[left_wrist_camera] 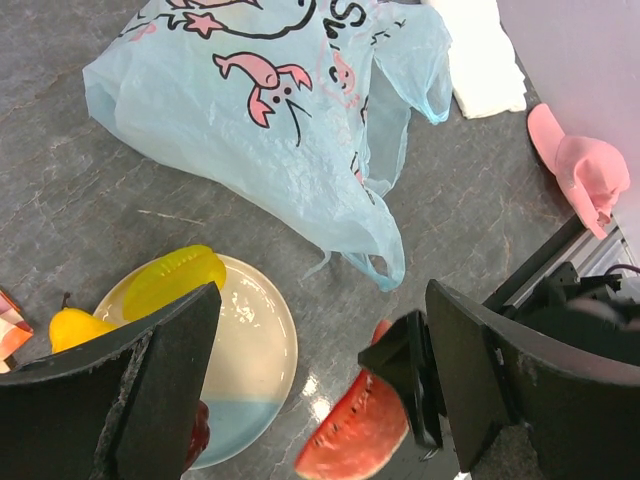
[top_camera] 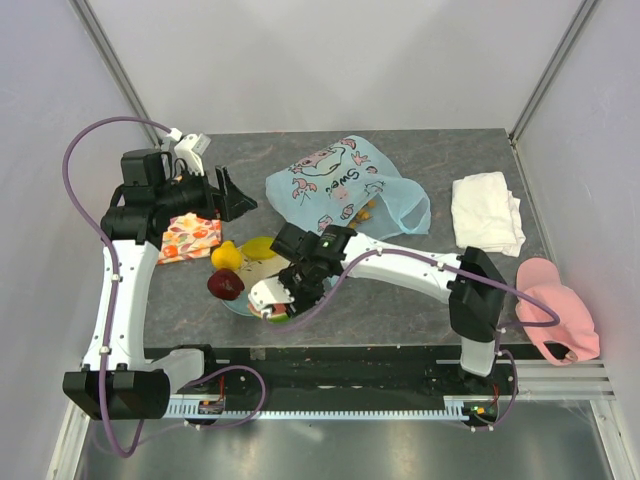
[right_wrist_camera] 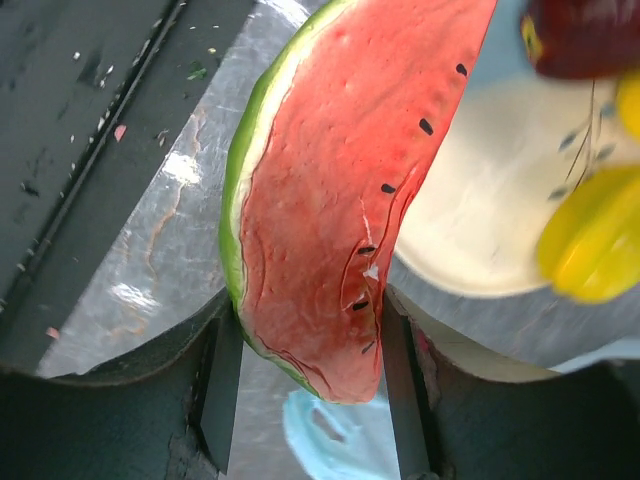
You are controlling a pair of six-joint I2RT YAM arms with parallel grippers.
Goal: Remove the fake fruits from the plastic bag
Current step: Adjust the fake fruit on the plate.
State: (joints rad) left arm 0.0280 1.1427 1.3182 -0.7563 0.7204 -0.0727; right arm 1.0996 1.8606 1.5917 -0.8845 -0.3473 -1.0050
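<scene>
Cloth, orange-red patterned, lies flat on grey table, just left of left gripper and slightly nearer the arm bases. That gripper is raised over the table, jaws spread wide with nothing between them, pointing toward the bag.

On the near side of left gripper, between it and right gripper: round plate, white with a blue edge. On its left rim, yellow pear with a short stem. On its far rim beside the pear, green-yellow ridged piece. At its near-left edge, dark red apple, just left of right gripper.

Right gripper sits low at the plate's near edge, clamped on watermelon slice. Both fingers press the slice's narrow end, with red flesh and green rind standing out ahead of them. The slice overlaps the plate rim in the wrist view; contact with plate or table, cannot tell.

Beyond right gripper and right of left gripper: plastic bag, light blue with a pink cartoon print, crumpled on the table, handles trailing right. Small orange pieces show at its right side; inside the film or behind it, cannot tell.

Far right of the table, white towel, folded, well apart from both grippers. At the table's right edge, pink object, right of the right arm's base.
</scene>
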